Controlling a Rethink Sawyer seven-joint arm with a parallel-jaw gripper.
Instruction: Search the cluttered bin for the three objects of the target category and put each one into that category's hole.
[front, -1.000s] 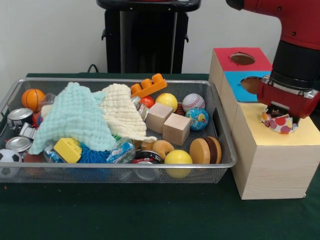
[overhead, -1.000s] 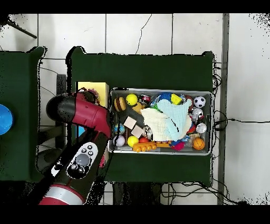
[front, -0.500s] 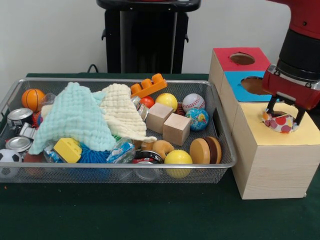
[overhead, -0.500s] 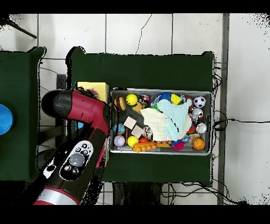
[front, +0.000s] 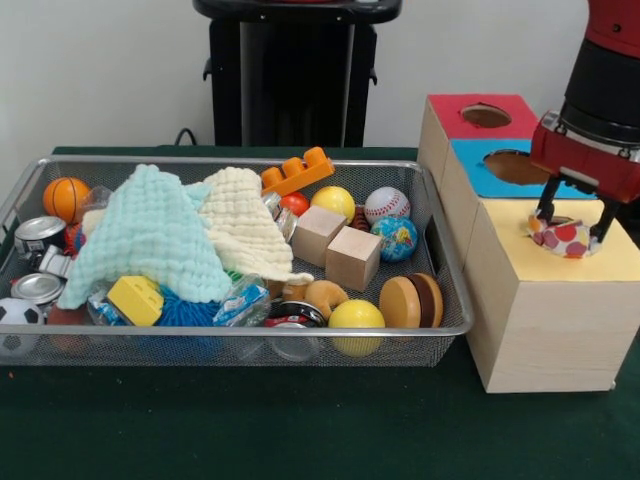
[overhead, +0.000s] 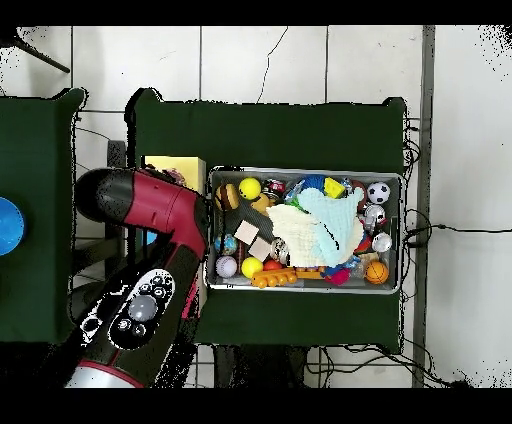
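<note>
A small cloth with red and orange dots (front: 560, 238) lies crumpled on the yellow top of the wooden box (front: 585, 268), over its hole. My gripper (front: 573, 224) hangs just above it, open, one finger on each side and both touching the cloth. In the wire bin (front: 250, 330) a mint cloth (front: 150, 235) and a cream cloth (front: 240, 225) are draped over other items. In the overhead view my arm (overhead: 150, 205) covers most of the box, and only the yellow box's edge (overhead: 170, 163) shows.
Behind the yellow section stand a blue top with a hole (front: 515, 165) and a red top with a hole (front: 485, 117). The bin also holds balls (front: 387, 204), wooden cubes (front: 353, 257), an orange brick (front: 297, 171), cans (front: 38, 235) and a yellow block (front: 135, 299).
My gripper has risen a little, its fingers still at the yellow top, and shifted slightly right. The dotted cloth stays lying on the box, still between the gripper's fingers.
</note>
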